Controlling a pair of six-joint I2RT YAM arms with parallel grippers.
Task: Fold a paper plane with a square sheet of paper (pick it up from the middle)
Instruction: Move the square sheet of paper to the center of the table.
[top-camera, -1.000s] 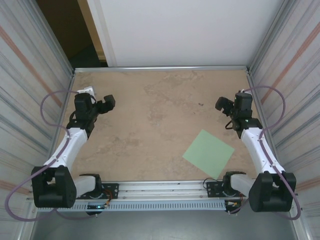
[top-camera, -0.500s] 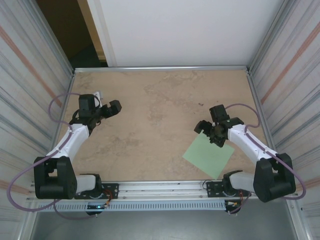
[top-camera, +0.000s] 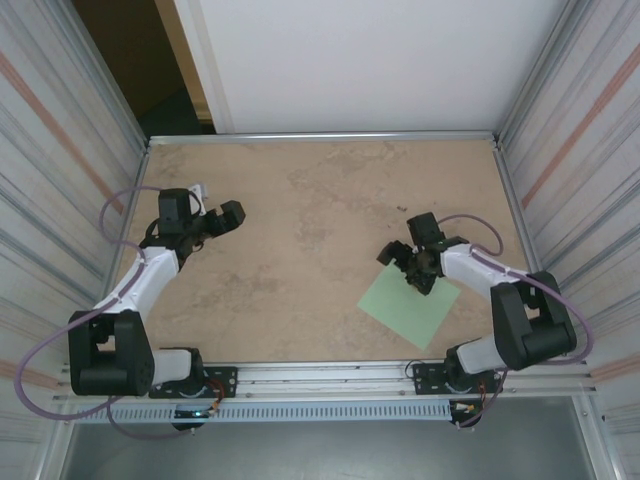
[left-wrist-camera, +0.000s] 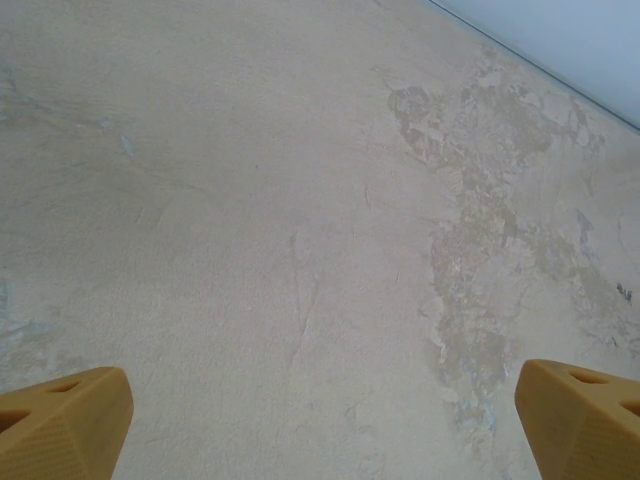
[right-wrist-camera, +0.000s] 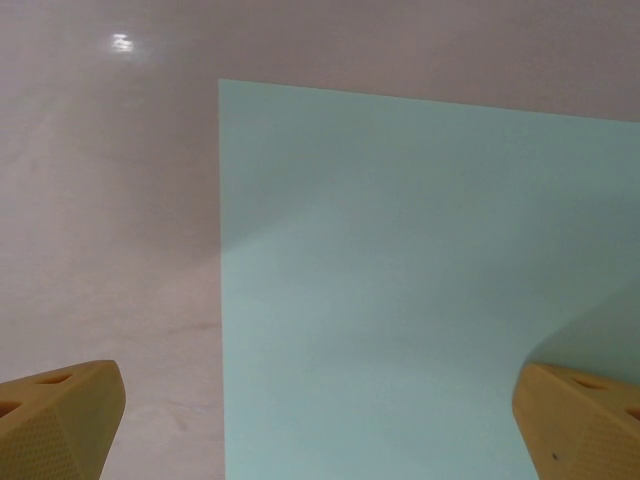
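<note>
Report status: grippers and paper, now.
Left gripper open over table, holding nothing. Right gripper open over paper edge. Paper unfolded on table. Nothing in the way.

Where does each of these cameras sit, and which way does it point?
Top external: fixed above and behind the arms, looking down on the table; both arms, the left gripper and the right gripper show.
Left wrist: on the left arm, facing the table; its two orange fingertips show, spread apart.
Right wrist: on the right arm, facing the square sheet of paper; its fingertips show too.
Shared: top and right wrist both see the paper.
</note>
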